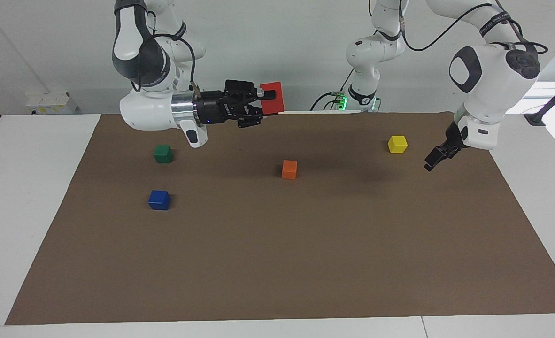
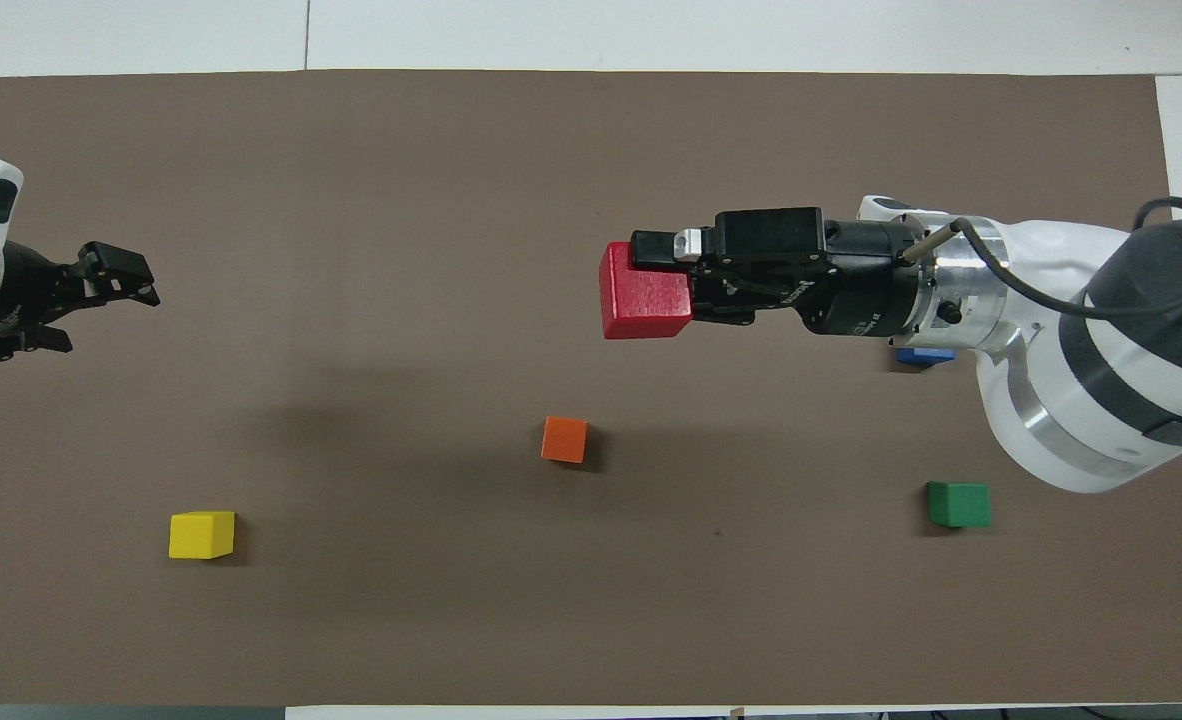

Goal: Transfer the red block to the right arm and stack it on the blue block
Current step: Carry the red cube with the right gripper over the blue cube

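Note:
My right gripper [image 1: 269,99] is shut on the red block [image 1: 273,97] and holds it high over the middle of the brown mat, with the fingers lying level. It also shows in the overhead view [image 2: 666,275] with the red block [image 2: 646,292]. The blue block [image 1: 159,200] sits on the mat toward the right arm's end. In the overhead view only a sliver of the blue block [image 2: 924,354] shows under my right wrist. My left gripper [image 1: 435,159] is open and empty over the mat at the left arm's end, apart from the red block, and shows in the overhead view [image 2: 101,310].
An orange block [image 1: 289,169] sits mid-mat. A green block [image 1: 163,153] lies nearer to the robots than the blue block. A yellow block [image 1: 397,144] lies beside my left gripper. The brown mat [image 1: 277,263] covers the white table.

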